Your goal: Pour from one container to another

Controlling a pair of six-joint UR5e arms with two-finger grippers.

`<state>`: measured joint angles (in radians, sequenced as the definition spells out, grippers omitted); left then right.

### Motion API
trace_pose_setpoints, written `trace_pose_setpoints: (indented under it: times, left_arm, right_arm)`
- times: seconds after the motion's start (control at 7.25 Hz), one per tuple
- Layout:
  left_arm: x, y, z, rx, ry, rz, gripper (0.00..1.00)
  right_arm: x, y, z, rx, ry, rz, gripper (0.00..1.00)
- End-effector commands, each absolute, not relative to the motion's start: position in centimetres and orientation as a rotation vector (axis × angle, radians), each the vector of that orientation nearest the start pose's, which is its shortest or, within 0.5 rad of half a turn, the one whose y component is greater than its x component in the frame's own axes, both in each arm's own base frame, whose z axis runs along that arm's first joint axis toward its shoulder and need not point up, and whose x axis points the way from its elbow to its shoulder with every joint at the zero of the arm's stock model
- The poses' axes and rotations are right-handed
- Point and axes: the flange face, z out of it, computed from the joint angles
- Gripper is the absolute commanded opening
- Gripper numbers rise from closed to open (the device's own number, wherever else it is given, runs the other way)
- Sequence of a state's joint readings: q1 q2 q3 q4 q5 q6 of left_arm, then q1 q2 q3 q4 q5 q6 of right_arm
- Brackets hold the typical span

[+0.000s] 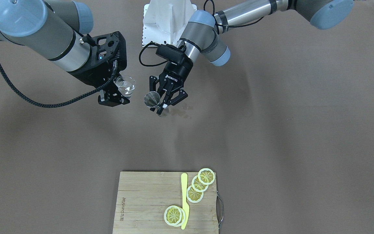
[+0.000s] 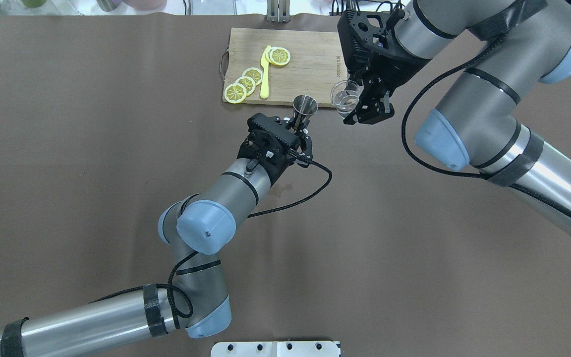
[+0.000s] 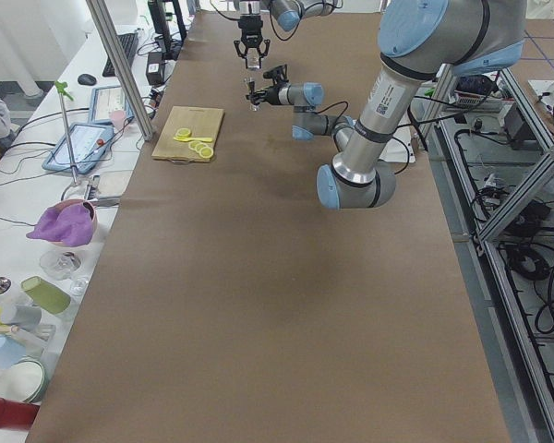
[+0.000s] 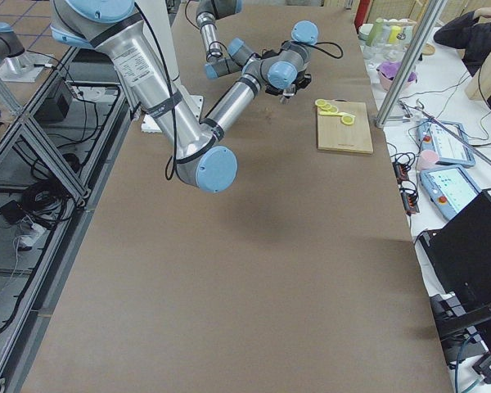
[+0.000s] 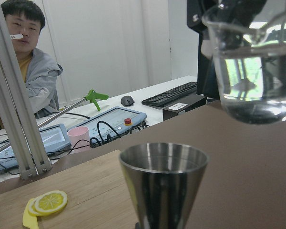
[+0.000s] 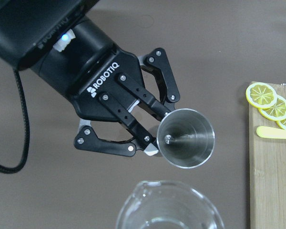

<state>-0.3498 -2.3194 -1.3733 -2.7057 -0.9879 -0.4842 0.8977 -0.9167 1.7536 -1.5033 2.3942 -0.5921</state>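
Glass (image 1: 125, 85) was held off the tabletop (image 1: 271, 146) by the right hand (image 1: 117, 91), whose fingers were closed on its side wall. In the overhead view the glass sat at about 3 o'clock from the jigger (image 1: 152, 99), near it but not touching. In the left wrist view the glass hung higher than the jigger's mouth, at about 1 o'clock, and leaned slightly. Clear liquid appeared to lie in its lower part; the level could not be fixed.

The jigger was gripped at its narrow waist by the left hand (image 1: 162, 102), fingers shut on it, with the upper cone open upward. It stood close to upright and was carried above the tabletop. In the right wrist view its round mouth was seen from above, at 12 o'clock from the rim of the glass, with a gap between them. No stream between the two vessels was seen.

A wooden cutting board (image 1: 148, 201) lay on the tabletop well apart from both hands, at 6 o'clock in the front-facing view. It carried lemon slices (image 1: 200, 185) and a yellow knife (image 1: 184, 201): three overlapping slices toward the board's 1 o'clock corner, the rest beside the knife's lower end. Beyond the tabletop, in the left wrist view, a seated person (image 5: 28, 81) and a keyboard (image 5: 171, 95) were noted.
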Motion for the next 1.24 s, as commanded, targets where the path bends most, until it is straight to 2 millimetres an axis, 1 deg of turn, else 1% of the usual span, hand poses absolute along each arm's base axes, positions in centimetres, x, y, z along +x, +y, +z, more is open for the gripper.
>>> trace_pose_setpoints:
  times: [0.0, 0.28, 0.41, 0.55, 0.69, 1.1]
  left_arm:
    - [58.8, -41.3, 15.9, 1.385, 0.935, 0.065, 0.0]
    - [58.8, -41.3, 16.0, 1.384, 0.935, 0.067, 0.0]
    - [58.8, -41.3, 16.0, 1.384, 0.933, 0.065, 0.0]
    - [58.8, -41.3, 16.0, 1.384, 0.934, 0.067, 0.0]
    - [58.8, -41.3, 16.0, 1.384, 0.933, 0.065, 0.0]
    - [58.9, -41.1, 15.9, 1.384, 0.936, 0.066, 0.0]
  right_arm:
    - [-35.0, -53.9, 16.7, 0.847, -0.875, -1.48, 0.0]
    - [-36.0, -54.8, 14.4, 0.81, -0.858, -1.509, 0.0]
    - [-36.7, -55.4, 13.9, 0.795, -0.851, -1.508, 0.0]
    - [-37.2, -55.5, 13.5, 0.775, -0.838, -1.51, 0.0]
    - [-37.5, -55.3, 13.6, 0.761, -0.824, -1.53, 0.0]
    - [-37.5, -55.5, 13.2, 0.715, -0.782, -1.578, 0.0]
